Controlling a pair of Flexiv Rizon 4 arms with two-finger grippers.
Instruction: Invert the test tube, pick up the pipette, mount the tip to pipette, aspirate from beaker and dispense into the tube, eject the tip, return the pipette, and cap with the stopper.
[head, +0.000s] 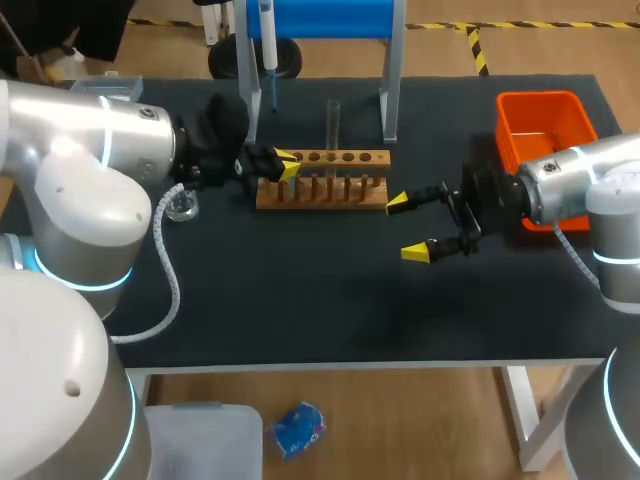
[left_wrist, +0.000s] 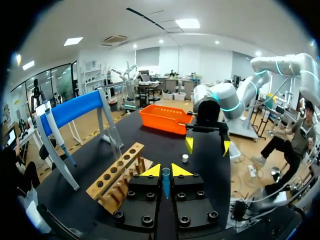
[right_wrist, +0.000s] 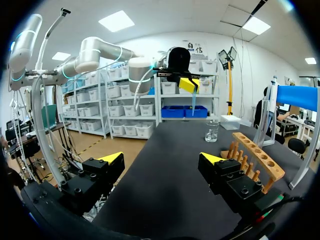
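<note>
My left pincer is clenched on the blue pipette tip, over the wooden rack's nine-o'clock end. At its four o'clock my right pincer gapes empty. The pipette hangs at eleven o'clock; I'd pass the tip to my right pincer next.

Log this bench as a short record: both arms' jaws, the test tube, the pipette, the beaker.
left jaws: shut on slim blue plastic tip, beside brown wooden rack
right jaws: open, empty
clear glass test tube: upright in rack
white pipette: hanging on blue-topped stand
small clear glass beaker: on black table, left of rack
</note>
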